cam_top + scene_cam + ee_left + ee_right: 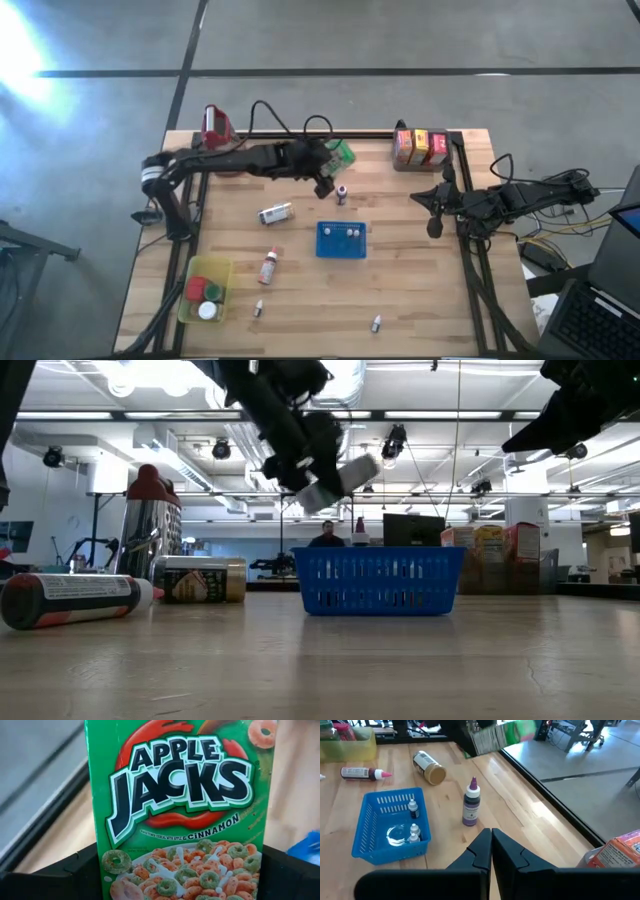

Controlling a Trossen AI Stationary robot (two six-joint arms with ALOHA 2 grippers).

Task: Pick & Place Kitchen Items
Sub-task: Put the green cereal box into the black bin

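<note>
A green Apple Jacks cereal carton [180, 805] fills the left wrist view. My left gripper [332, 162] holds it near the table's far edge, left of centre. In the low view the carton [340, 478] hangs tilted, well above the table top. My right gripper [491, 845] is shut on nothing and stays raised over the table's right side [434, 218]. A purple-capped bottle [341, 193] stands upright on the table, just toward the near edge from the held carton. My left gripper pinches the carton between its two fingers [60, 875], one on each narrow side [96, 865], at the end near the wrist. The fingers slant down from the table's left. The printed front faces the wrist camera. The carton is lifted clear of the table and tilted.
A blue basket [322, 240] at mid-table holds small white-capped bottles. A tin [275, 213] and a red bottle [268, 267] lie left of it. A yellow-green bin [222, 285] with lids sits near left. Cartons [420, 148] stand far right, and a red-topped jug [215, 125] far left.
</note>
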